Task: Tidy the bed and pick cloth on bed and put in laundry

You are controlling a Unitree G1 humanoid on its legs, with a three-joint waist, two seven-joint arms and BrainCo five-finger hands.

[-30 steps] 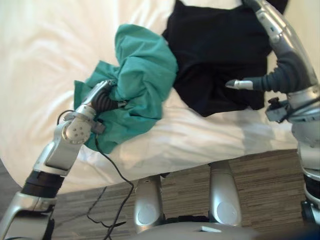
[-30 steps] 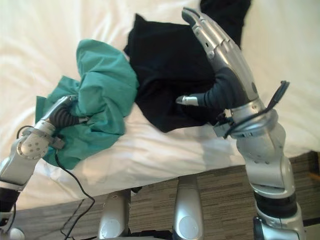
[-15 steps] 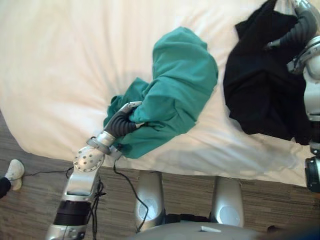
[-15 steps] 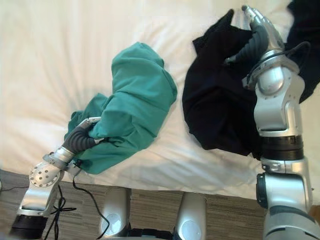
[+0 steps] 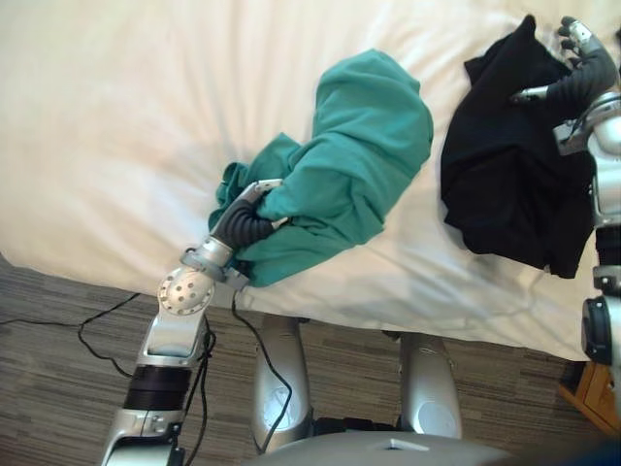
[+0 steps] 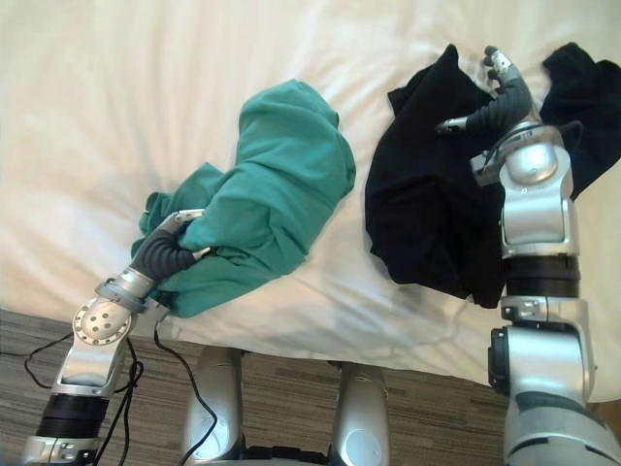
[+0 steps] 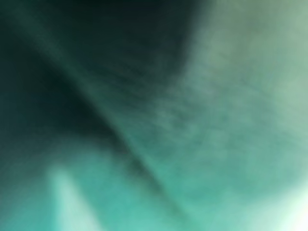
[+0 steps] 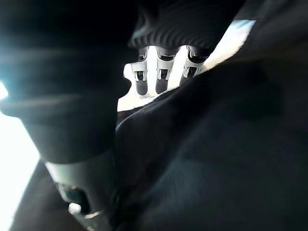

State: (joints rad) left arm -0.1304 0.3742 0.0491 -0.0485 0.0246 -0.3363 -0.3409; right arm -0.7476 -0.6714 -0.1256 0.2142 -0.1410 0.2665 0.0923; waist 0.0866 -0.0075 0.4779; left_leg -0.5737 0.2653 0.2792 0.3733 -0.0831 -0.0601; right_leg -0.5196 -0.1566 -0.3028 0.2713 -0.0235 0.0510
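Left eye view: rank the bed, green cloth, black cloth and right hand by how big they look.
1. bed, by far the largest.
2. green cloth.
3. black cloth, close to the green one; the right arm hides part of it, so this order is unsure.
4. right hand, the smallest.

Grey-brown striped floor (image 5: 49,408) across 6 to 8 o'clock; corner of orange-brown wooden furniture (image 5: 597,398) at 4 o'clock, standing on it.
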